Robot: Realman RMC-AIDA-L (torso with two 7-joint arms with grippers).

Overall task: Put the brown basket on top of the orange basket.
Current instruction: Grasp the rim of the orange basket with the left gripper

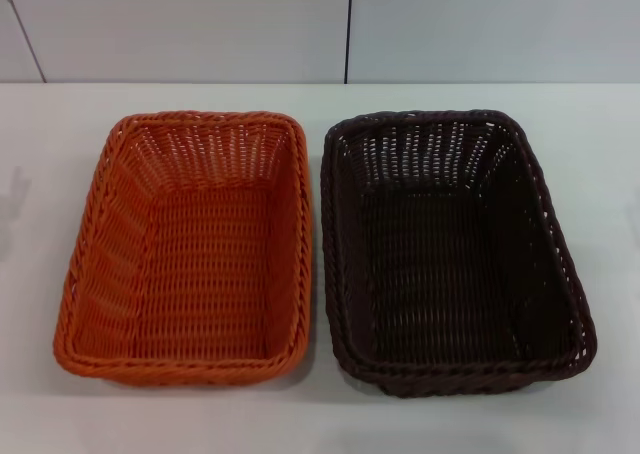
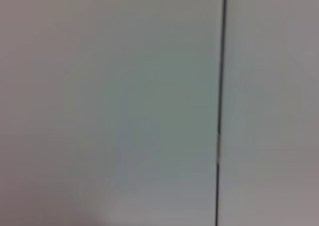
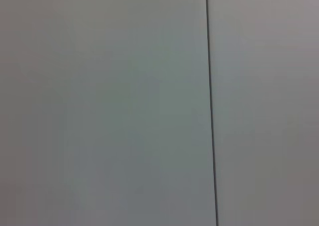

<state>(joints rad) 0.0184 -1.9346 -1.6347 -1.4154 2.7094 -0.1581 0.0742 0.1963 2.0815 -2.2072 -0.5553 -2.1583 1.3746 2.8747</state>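
The orange basket (image 1: 190,249) sits on the white table in the head view, left of centre, upright and empty. The brown basket (image 1: 450,254) stands right beside it on its right, upright and empty, their long rims nearly touching. Neither gripper shows in any view. Both wrist views show only a plain grey wall panel with a thin dark vertical seam (image 2: 219,106) (image 3: 210,106).
The white table (image 1: 320,424) runs past the baskets on all sides. A grey wall with a dark vertical seam (image 1: 348,29) stands behind the table's far edge.
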